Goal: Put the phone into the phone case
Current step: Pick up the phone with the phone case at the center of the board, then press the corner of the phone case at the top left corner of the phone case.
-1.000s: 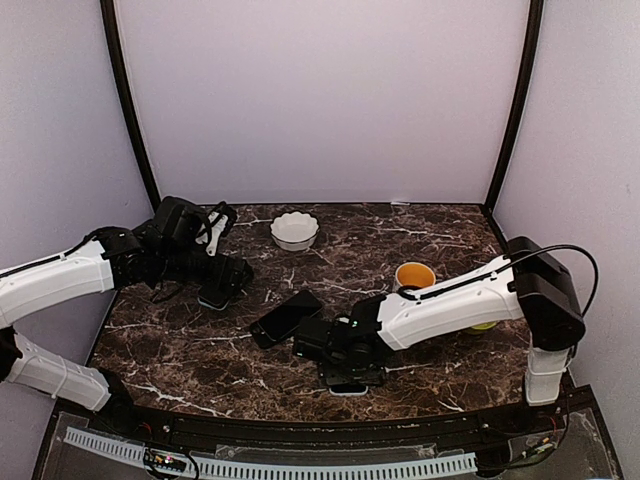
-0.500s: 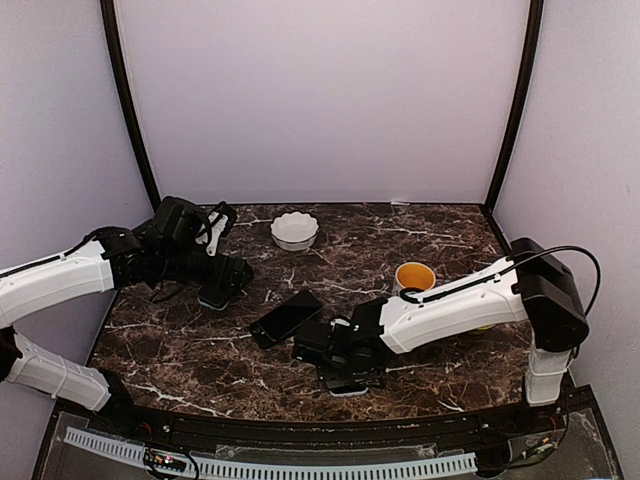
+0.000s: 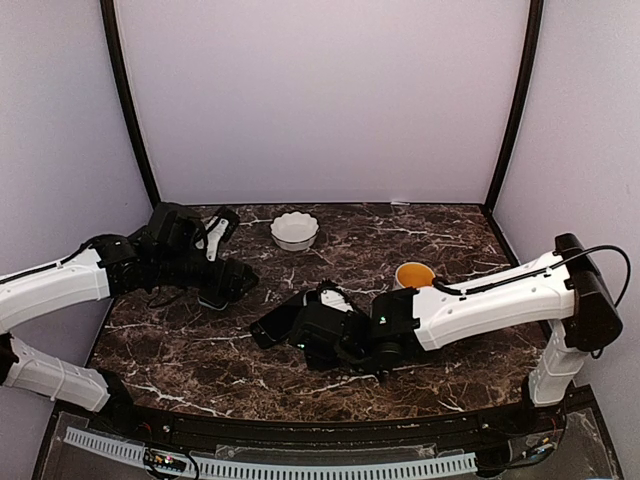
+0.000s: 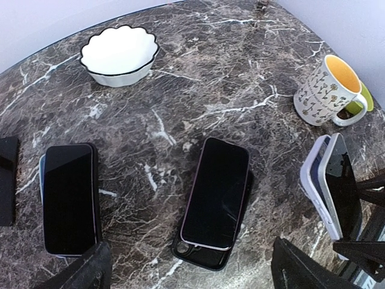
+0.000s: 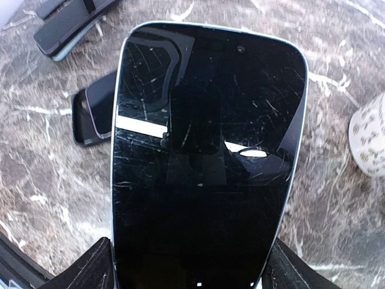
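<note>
My right gripper [image 5: 189, 271] is shut on the edges of a black-screened phone [image 5: 204, 156] with a pale rim and holds it tilted up off the table. In the left wrist view this phone [image 4: 340, 180] sits in a pale lavender case [image 4: 313, 180] at the right. Another phone [image 4: 215, 192] lies face up across a black phone case [image 4: 201, 256] in the middle of the table. My left gripper [image 4: 192, 277] hangs open to the left of that pair, touching nothing. From above, the right gripper [image 3: 335, 325] is just right of the middle phone [image 3: 275, 322].
A third phone [image 4: 69, 198] in a bluish case lies at the left, with a black slab [image 4: 7, 180] beside it. A white scalloped bowl [image 3: 294, 230] stands at the back. A patterned mug [image 3: 413, 276] with a yellow inside stands at the right.
The right gripper has lifted its phone off the table near the front edge, carried it left and back, and tilted it upright. The left arm has barely shifted.
</note>
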Robot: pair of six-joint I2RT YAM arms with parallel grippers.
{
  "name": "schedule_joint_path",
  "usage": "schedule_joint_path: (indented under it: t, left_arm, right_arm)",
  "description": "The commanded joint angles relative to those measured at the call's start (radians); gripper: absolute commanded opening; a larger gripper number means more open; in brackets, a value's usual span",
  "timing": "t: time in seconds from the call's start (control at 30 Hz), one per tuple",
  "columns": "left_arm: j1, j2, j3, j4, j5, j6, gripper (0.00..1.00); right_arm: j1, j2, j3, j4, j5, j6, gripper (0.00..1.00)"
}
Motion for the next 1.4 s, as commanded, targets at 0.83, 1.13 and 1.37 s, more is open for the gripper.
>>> schedule_joint_path:
  t: [0.83, 1.13, 1.37]
  left_arm:
    - [-0.157, -0.169, -0.190, 0.720, 0.225, -0.307, 0.85]
    - [-0.173, -0.156, -0.172, 0.717, 0.199, -0.277, 0.33]
    - [-0.178, -0.149, -0.177, 0.714, 0.226, -0.278, 0.09]
  right_arm:
    - [0.081, -0.151, 0.019, 0.693, 0.325, -0.630, 0.28]
    - [0.084, -0.147, 0.021, 0.679, 0.320, -0.631, 0.28]
    - [0.084, -0.141, 0.032, 0.676, 0.319, -0.636, 0.27]
